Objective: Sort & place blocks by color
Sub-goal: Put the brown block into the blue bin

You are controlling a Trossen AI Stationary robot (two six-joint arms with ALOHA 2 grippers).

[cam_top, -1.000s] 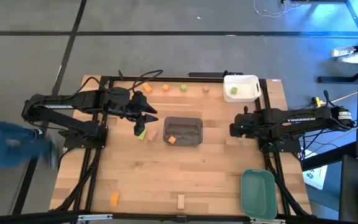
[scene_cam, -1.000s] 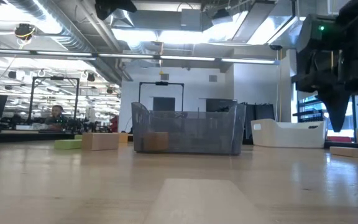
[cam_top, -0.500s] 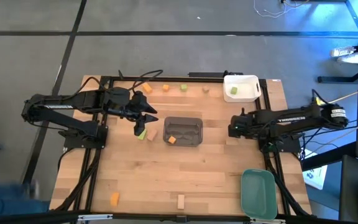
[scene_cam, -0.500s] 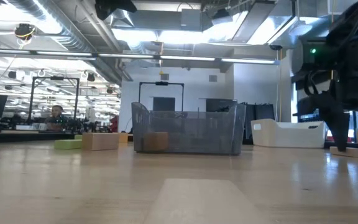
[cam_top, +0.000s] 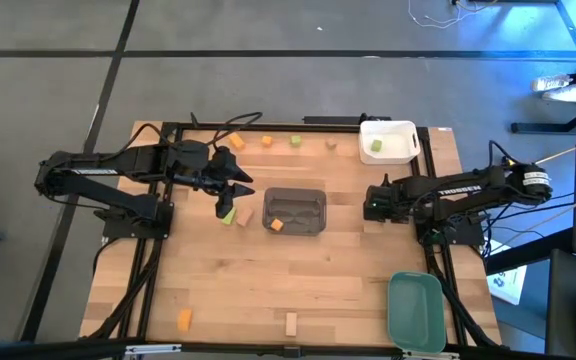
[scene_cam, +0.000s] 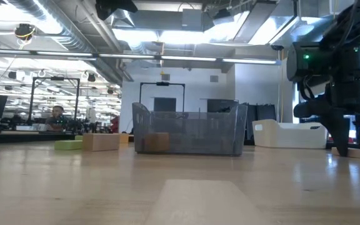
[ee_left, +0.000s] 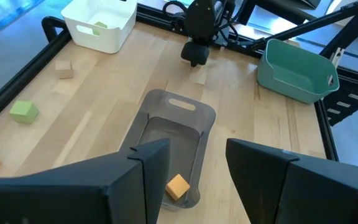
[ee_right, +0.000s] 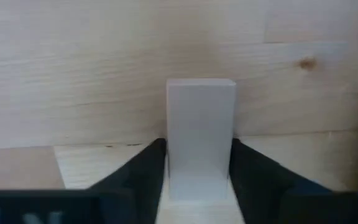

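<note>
Small blocks lie on the wooden table. An orange block (cam_top: 277,225) sits in the grey tray (cam_top: 310,196), and a green one (cam_top: 376,146) in the white tray (cam_top: 400,131). My right gripper (cam_top: 372,212) points down at the table, right of the grey tray, shut on a tan block (ee_right: 201,124). My left gripper (cam_top: 232,195) hangs open above a green block (cam_top: 228,216) and a tan block (cam_top: 245,215), left of the grey tray, with nothing between its fingers (ee_left: 148,174). My right gripper pinches the tan block's two long sides (ee_right: 171,155) between its two fingers (ee_right: 143,168), which come from above, pointing down, and lie across it. The block lies flat on the table, its far end sticking out past the fingers.
Two orange blocks (cam_top: 237,142) (cam_top: 266,141), a green block (cam_top: 295,141) and a tan block (cam_top: 332,145) lie along the far edge. An orange block (cam_top: 184,319) and a tan block (cam_top: 291,322) lie near the front edge. A green tray (cam_top: 415,310) stands at the near right.
My right gripper has sunk down onto the table and shifted a little toward the grey tray, coming to stand over the tan block. The block has stayed where it lay.
</note>
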